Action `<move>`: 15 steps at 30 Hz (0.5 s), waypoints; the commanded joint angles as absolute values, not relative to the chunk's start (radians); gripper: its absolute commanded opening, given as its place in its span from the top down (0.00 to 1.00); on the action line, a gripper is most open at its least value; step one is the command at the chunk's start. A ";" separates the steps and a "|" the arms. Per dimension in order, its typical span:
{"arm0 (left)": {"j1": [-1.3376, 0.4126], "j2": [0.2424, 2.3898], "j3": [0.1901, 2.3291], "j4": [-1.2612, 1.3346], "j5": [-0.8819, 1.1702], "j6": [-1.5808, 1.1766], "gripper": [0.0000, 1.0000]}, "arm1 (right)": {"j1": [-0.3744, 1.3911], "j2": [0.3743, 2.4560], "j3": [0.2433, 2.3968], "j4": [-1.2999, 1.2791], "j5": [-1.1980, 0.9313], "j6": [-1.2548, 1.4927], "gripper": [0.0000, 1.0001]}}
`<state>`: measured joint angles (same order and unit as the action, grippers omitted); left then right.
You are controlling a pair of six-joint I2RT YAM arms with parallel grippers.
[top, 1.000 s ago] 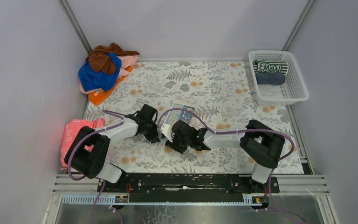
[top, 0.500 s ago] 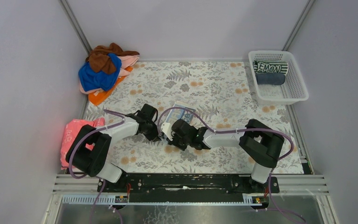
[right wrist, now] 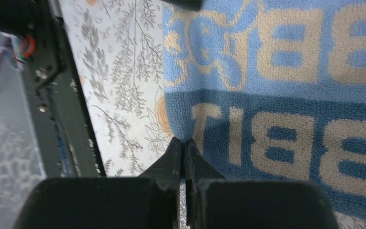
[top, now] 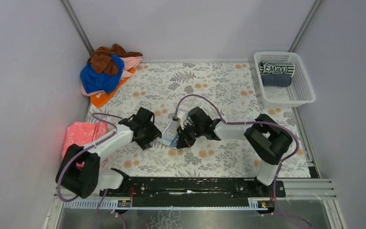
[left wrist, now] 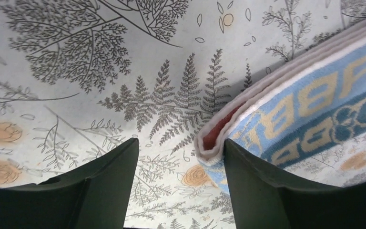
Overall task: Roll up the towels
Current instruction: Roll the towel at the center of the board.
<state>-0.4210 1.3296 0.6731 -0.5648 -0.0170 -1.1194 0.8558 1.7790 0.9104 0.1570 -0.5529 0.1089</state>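
Observation:
The letter-printed blue, orange and white towel (top: 171, 131) lies folded in several layers on the floral mat, mid-table. My right gripper (top: 184, 138) is shut, and in the right wrist view it (right wrist: 183, 141) pinches a blue edge of that towel (right wrist: 290, 71). My left gripper (top: 150, 137) stands open just left of the towel. In the left wrist view the towel's folded corner (left wrist: 314, 105) rests against the tip of the right finger (left wrist: 248, 176), reaching into the gap of the left gripper (left wrist: 181, 143). More towels, brown (top: 107, 57), royal blue (top: 97, 78), pale pink (top: 132, 62) and orange (top: 102, 99), are heaped at the back left.
A white lattice basket (top: 286, 101) at the back right holds a rolled striped towel (top: 276, 69) and a dark grey roll (top: 276, 80). A reddish-pink flat item (top: 78, 136) lies at the mat's left edge. The black base rail (top: 190, 186) runs along the near edge.
My left gripper opened and drew back to the left, off the towel. My right gripper shut on the towel's edge and stayed in about the same place.

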 commanded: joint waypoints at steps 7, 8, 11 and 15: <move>-0.413 1.147 0.622 -0.660 -0.053 -1.068 0.22 | 0.725 1.965 0.882 0.540 -0.934 0.615 1.00; -0.412 1.131 0.614 -0.663 -0.051 -1.069 0.20 | 0.716 1.979 0.869 0.581 -0.943 0.660 1.00; -0.412 1.091 0.597 -0.670 -0.045 -1.063 0.18 | 0.683 2.030 0.836 0.692 -0.970 0.788 1.00; -0.411 1.094 0.584 -0.673 -0.021 -1.041 0.18 | 0.654 2.075 0.827 0.729 -0.984 0.870 1.00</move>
<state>-0.4179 1.0973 0.6014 -0.6415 -0.0341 -1.0744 0.6819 2.0407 0.8391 0.6052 -0.9310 0.7170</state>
